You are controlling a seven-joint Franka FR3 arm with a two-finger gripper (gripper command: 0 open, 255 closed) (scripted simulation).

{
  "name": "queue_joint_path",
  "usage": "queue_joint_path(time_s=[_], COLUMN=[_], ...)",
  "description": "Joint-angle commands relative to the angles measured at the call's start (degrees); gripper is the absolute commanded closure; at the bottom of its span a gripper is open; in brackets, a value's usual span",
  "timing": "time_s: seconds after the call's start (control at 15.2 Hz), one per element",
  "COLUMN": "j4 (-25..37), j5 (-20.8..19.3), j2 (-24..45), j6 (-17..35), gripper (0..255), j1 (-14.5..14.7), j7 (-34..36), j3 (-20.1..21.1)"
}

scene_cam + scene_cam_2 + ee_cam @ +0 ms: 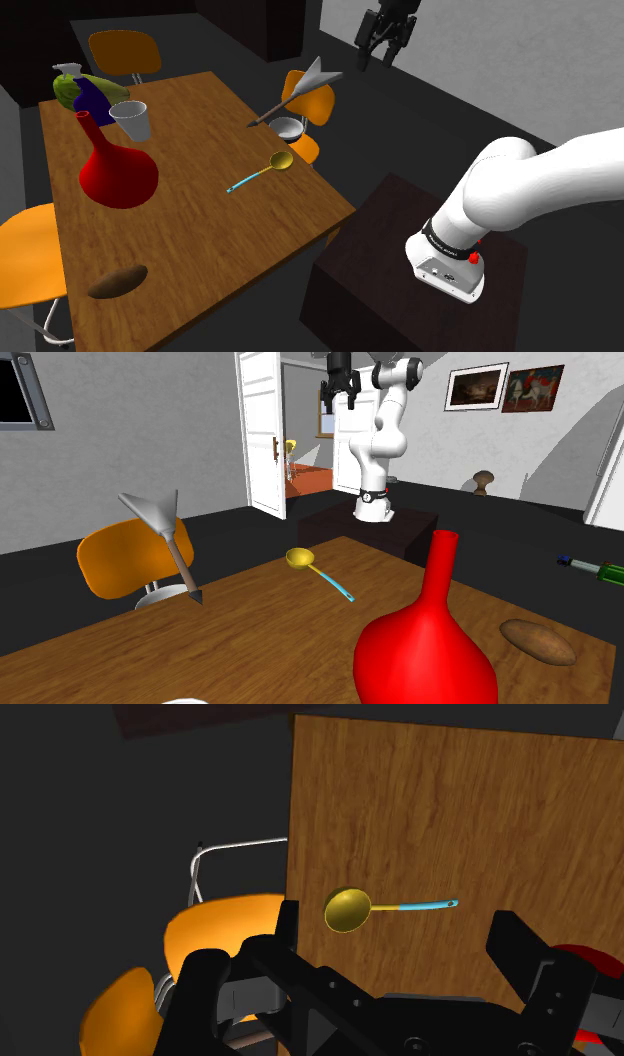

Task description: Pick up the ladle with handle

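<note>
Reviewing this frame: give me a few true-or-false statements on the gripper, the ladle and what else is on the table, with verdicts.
1. The gripper is open and holds nothing. True.
2. The ladle lies on the wooden table. True.
3. The ladle's bowl is red. False: the bowl is yellow, and the handle turns light blue toward its end.
4. The red vase lies tipped over. False: it stands upright on the table.
5. The gripper touches the ladle. False: it hangs high above the table, apart from the ladle.
</note>
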Motion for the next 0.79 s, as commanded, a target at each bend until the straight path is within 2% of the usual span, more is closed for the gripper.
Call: queue_joint_path(time_s=[0.0, 0.73], j4=[0.0, -7.32], j5=[0.0, 0.63], j2=[0.0, 14.58], j6=[0.0, 20.97], gripper=[0, 0], j1=[0.0, 0.12], j7=[0.0, -1.83], j3=[0.0, -0.38])
